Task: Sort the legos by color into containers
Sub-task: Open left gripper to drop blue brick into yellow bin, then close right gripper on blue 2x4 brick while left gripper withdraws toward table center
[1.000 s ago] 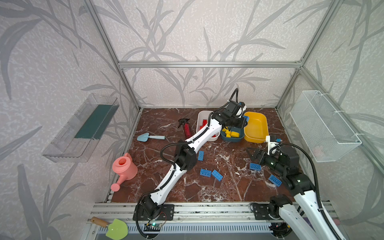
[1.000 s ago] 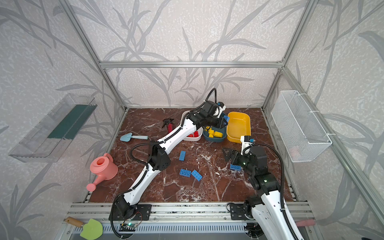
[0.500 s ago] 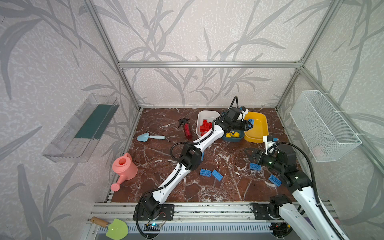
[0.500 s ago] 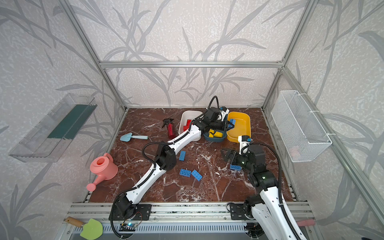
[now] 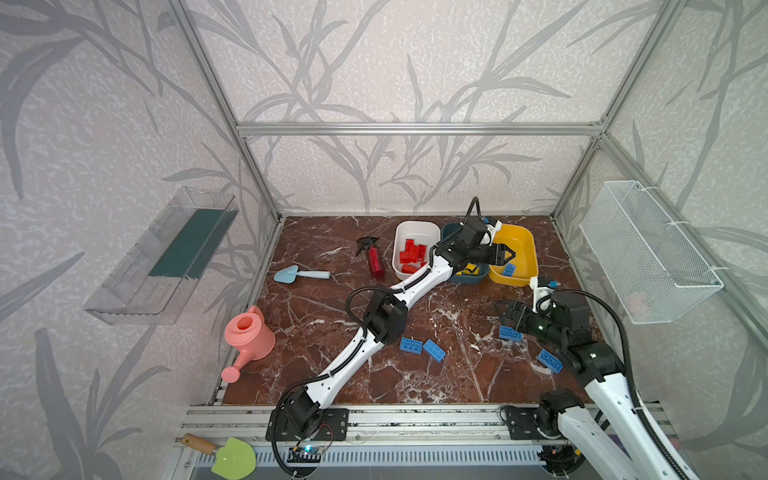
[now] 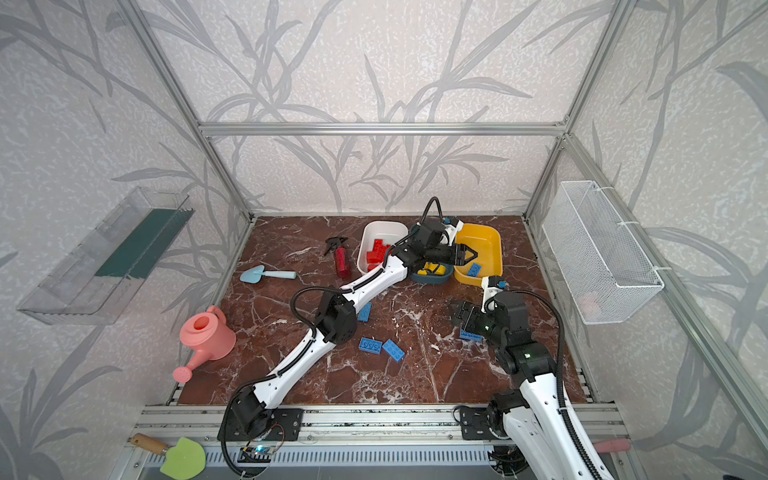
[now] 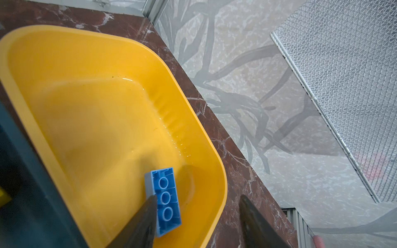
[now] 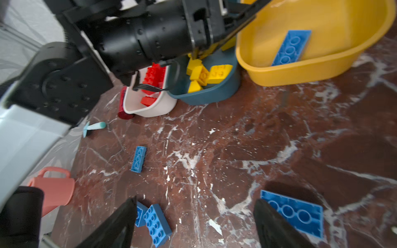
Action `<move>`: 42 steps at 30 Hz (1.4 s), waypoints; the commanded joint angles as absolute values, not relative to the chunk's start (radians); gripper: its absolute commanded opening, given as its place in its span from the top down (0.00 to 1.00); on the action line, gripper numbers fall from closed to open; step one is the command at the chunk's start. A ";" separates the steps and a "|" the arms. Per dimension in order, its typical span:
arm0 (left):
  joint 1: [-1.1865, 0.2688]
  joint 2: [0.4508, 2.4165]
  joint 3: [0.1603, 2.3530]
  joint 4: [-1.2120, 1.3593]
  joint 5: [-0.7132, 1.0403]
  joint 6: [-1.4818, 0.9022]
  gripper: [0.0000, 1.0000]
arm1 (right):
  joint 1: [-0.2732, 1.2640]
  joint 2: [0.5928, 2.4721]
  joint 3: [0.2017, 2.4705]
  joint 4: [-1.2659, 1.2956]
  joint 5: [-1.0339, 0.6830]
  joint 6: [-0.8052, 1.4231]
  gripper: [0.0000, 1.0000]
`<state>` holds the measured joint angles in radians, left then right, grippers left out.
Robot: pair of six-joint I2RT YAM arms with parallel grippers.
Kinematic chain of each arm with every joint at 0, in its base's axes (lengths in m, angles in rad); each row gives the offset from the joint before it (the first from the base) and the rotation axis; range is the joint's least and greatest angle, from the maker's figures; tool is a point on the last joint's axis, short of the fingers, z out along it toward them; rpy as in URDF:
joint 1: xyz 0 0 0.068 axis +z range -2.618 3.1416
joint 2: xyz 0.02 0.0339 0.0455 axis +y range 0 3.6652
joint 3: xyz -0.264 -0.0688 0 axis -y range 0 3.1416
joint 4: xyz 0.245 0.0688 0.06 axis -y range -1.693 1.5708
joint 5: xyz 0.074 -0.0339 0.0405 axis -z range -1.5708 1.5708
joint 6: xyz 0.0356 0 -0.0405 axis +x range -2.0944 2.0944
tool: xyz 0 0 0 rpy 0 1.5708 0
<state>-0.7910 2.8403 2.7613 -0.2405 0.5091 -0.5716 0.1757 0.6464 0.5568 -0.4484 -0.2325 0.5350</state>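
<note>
1. The left gripper (image 5: 510,253), jaws parted and empty, hangs over the yellow tub (image 7: 86,107), where one blue brick (image 7: 165,200) lies underside up.
2. The right gripper (image 8: 194,200), jaws wide and empty, hovers above the marble floor (image 8: 236,133) beside a loose blue brick (image 8: 294,212).
3. The red bricks (image 5: 411,255) sit in the white tub (image 5: 397,249), and the yellow bricks (image 8: 206,75) in the teal tub (image 8: 206,94).

Leaf-patterned walls (image 5: 374,62), marble floor (image 5: 316,316) (reddish-brown, white-veined).
</note>
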 commanded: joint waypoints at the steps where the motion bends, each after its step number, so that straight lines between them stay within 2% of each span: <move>1: -0.788 2.806 2.788 -0.268 0.486 -0.539 0.34 | 0.179 0.638 0.588 -0.531 -0.114 0.565 0.15; 8: -0.748 2.666 2.708 -0.376 0.455 -0.494 0.28 | 0.180 0.702 0.605 -0.640 -0.003 0.580 0.15; 11: -0.742 2.497 2.489 -0.330 0.389 -0.436 0.28 | 0.183 0.760 0.612 -0.668 0.032 0.574 0.14; 16: -0.741 2.182 2.021 -0.107 0.277 -0.392 0.27 | 0.213 0.862 0.599 -0.637 0.080 0.577 0.13; 21: -0.742 1.951 1.694 0.005 0.181 -0.373 0.27 | 0.253 0.974 0.588 -0.585 0.128 0.583 0.11; 28: -0.741 1.686 1.299 0.082 0.039 -0.371 0.17 | 0.265 1.125 0.574 -0.503 0.138 0.581 0.11; 34: -0.743 1.546 1.089 0.081 -0.016 -0.408 0.13 | 0.272 1.209 0.578 -0.474 0.146 0.580 0.16; 42: -0.743 1.426 0.926 0.051 -0.070 -0.450 0.10 | 0.275 1.303 0.613 -0.478 0.131 0.568 0.23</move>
<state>-0.7406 1.4712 0.9569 0.0463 -0.0250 -0.4248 0.2695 1.2827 0.5827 -0.4759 0.1230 0.5747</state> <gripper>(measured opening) 0.901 0.772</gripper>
